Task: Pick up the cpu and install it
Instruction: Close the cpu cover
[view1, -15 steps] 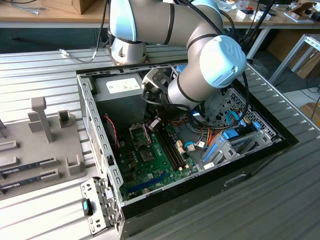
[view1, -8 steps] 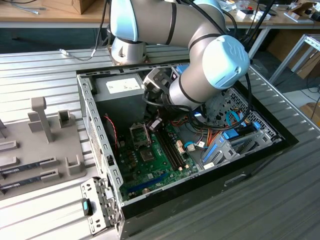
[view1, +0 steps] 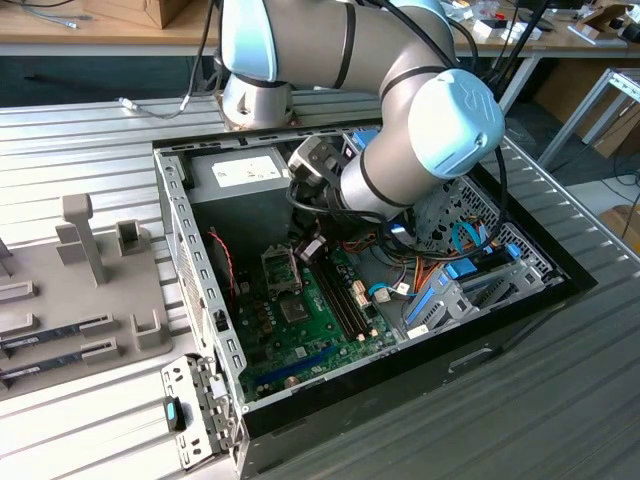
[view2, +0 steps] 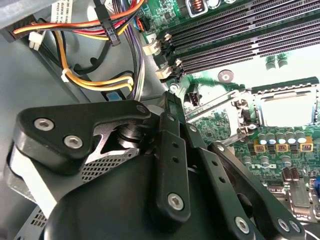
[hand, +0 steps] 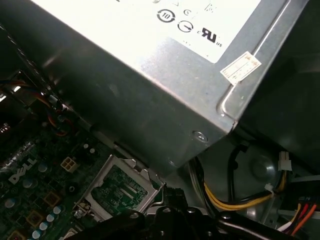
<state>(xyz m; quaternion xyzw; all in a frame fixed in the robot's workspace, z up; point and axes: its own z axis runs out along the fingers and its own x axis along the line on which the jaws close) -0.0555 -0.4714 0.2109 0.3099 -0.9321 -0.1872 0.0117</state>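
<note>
My gripper (view1: 310, 247) hangs inside the open computer case, low over the green motherboard (view1: 310, 340) and just to the exterior view's right of the CPU socket (view1: 281, 272). In the second wrist view the gripper's black linkage (view2: 170, 150) ends next to the raised hinged socket lid (view2: 212, 107). Beyond the lid, a pale silver square (view2: 287, 106) lies flat in the socket bed. It looks like the cpu, though glare washes it out. In the first wrist view the open lid frame (hand: 120, 187) stands just ahead of the gripper body (hand: 170, 222).
The grey power supply (view1: 245, 172) stands right behind the socket, close over the gripper (hand: 150, 75). Coloured cable bundles (view2: 100, 35) run alongside. Memory slots (view1: 345, 295) lie beside the socket. A drive cage with blue clips (view1: 470, 275) is at the exterior view's right, a grey fixture tray (view1: 90, 290) at its left.
</note>
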